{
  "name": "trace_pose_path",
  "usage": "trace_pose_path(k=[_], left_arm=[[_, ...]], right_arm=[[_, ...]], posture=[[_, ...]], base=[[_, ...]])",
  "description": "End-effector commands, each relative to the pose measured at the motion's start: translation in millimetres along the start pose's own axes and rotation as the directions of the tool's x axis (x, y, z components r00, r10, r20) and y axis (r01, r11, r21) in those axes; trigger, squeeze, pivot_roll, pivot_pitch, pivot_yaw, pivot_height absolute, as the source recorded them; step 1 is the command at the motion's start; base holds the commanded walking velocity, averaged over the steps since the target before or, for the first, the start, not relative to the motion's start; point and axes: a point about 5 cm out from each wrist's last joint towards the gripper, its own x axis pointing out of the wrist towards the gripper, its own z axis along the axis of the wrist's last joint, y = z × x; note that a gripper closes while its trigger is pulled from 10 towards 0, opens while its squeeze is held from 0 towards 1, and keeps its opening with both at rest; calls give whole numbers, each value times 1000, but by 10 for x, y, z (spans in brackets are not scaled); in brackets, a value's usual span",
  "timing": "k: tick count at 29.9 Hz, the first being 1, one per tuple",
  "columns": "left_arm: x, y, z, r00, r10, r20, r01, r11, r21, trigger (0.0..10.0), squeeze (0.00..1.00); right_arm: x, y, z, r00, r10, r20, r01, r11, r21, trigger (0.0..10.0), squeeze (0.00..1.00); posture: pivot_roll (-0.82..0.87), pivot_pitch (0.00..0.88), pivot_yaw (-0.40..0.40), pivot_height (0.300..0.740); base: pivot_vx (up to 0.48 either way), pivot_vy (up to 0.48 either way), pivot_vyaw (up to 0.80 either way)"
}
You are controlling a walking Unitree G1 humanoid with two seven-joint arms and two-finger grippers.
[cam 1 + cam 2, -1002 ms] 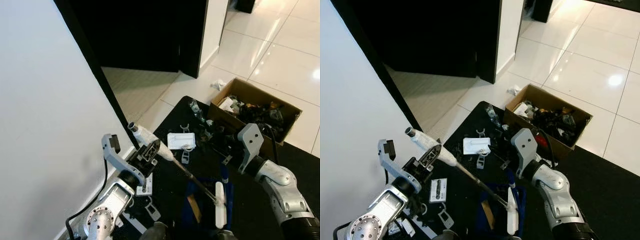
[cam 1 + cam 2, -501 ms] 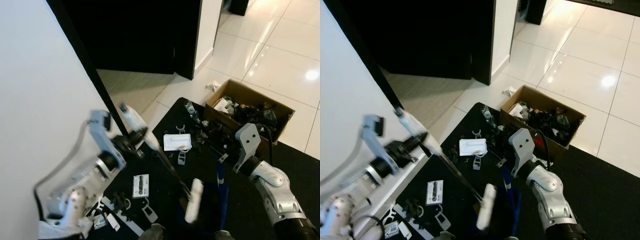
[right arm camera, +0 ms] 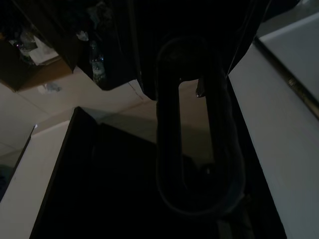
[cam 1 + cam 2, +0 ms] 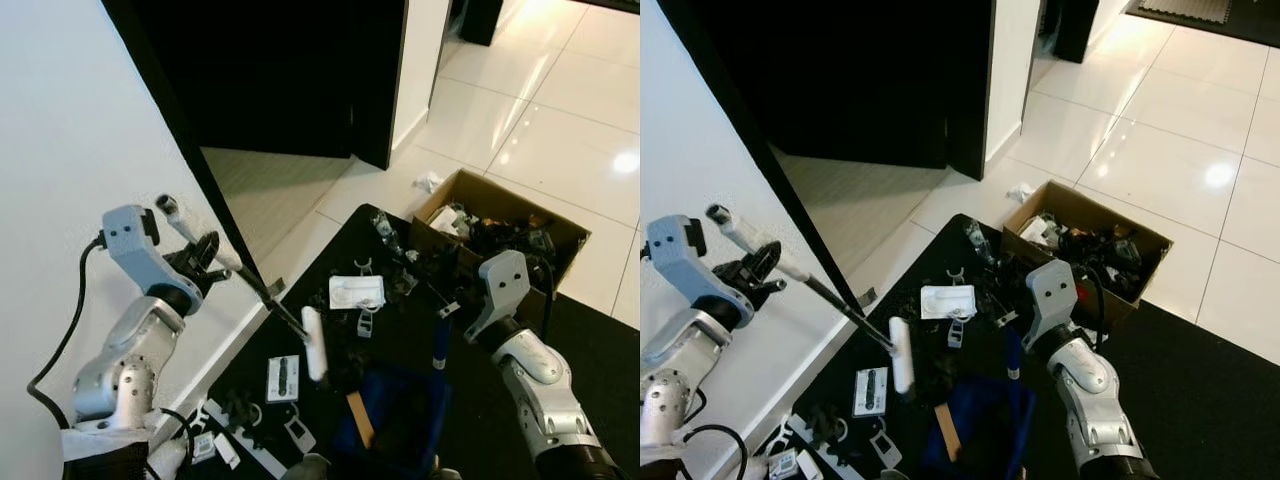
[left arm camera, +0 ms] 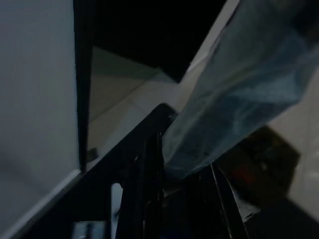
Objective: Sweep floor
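Observation:
My left gripper (image 4: 207, 256) is raised beside the white wall and is shut on the pale grip (image 5: 239, 94) of a hand brush. The brush's black rod slants down to its white head (image 4: 315, 343), which hangs over the black mat just left of the blue dustpan (image 4: 400, 420). My right gripper (image 4: 452, 318) is low over the mat, shut on the dustpan's upright blue handle (image 4: 438, 345). The right wrist view is dark, with the looped handle (image 3: 192, 129) close up. A brown strip (image 4: 358, 418) lies in the pan.
A cardboard box (image 4: 565, 232) full of clutter stands at the mat's far right corner. Small parts, a white case (image 4: 357, 292) and a card (image 4: 282, 377) lie scattered on the black mat (image 4: 600, 330). Crumpled paper (image 4: 428, 182) lies on glossy tiles. A dark doorway (image 4: 290, 70) is ahead.
My left arm has swung up and to the left, carrying the brush head from over the dustpan to the mat on its left. The right arm and dustpan stayed nearly put.

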Motion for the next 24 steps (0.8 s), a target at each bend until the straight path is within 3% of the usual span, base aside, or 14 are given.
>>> trace_pose_path(k=[1, 12, 24], left_arm=[[-48, 40, -28, 1000, 20, -8, -20, 998, 63, 10000, 16], [-67, -57, -157, 999, 14, 44, -24, 967, 254, 10000, 0], [-150, -150, -274, 995, -5, 99, -27, 948, 317, 10000, 0]], right_arm=[[33, -70, 173, 995, -33, 97, 35, 999, -18, 10000, 0], [120, -108, 255, 992, -15, 128, 14, 1000, 10, 10000, 0], [112, 14, 191, 993, 52, 109, -57, 997, 42, 10000, 0]], posture=[[34, 177, 91, 740], [24, 111, 70, 740], [14, 51, 62, 740]], base=[[0, 0, 0], [0, 0, 0], [0, 0, 0]])
